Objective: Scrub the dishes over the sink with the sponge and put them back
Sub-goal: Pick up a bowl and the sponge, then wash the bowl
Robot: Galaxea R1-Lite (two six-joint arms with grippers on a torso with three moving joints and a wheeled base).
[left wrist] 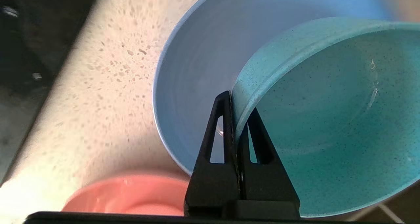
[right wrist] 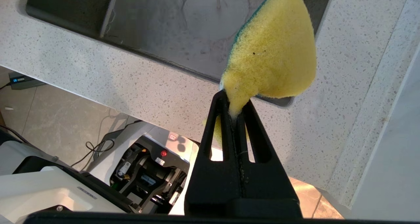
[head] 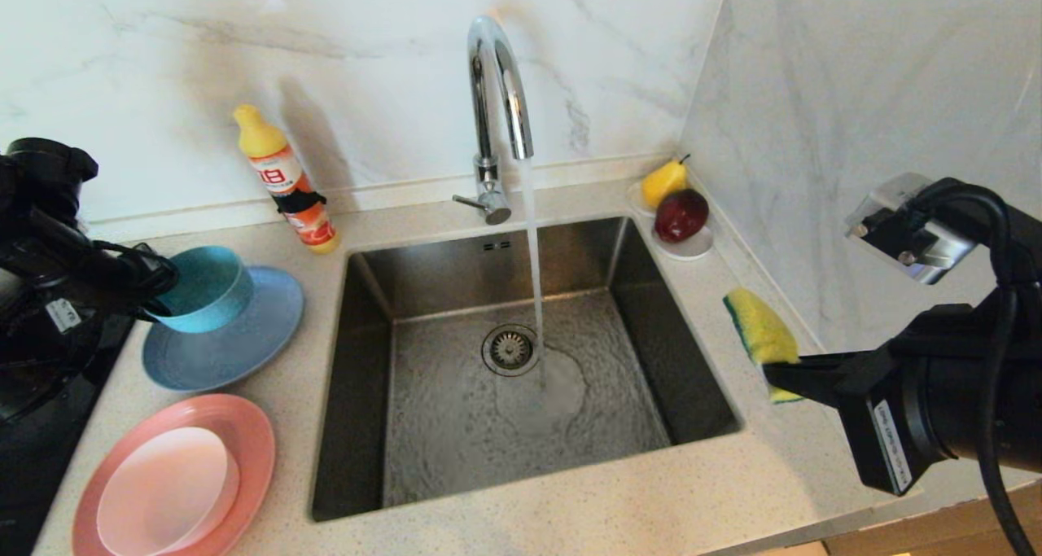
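Note:
My left gripper is shut on the rim of the teal bowl, which tilts just above the grey-blue plate left of the sink; the bowl and the plate fill the left wrist view. The pale pink-white bowl rests in the salmon-pink plate at the front left. My right gripper is shut on the narrow end of the yellow sponge, held over the counter right of the sink; in the head view the sponge sticks out from the gripper.
Water runs from the chrome tap into the sink near the drain strainer. A detergent bottle stands behind the plates. A white saucer with a pear and a dark red fruit sits in the back right corner.

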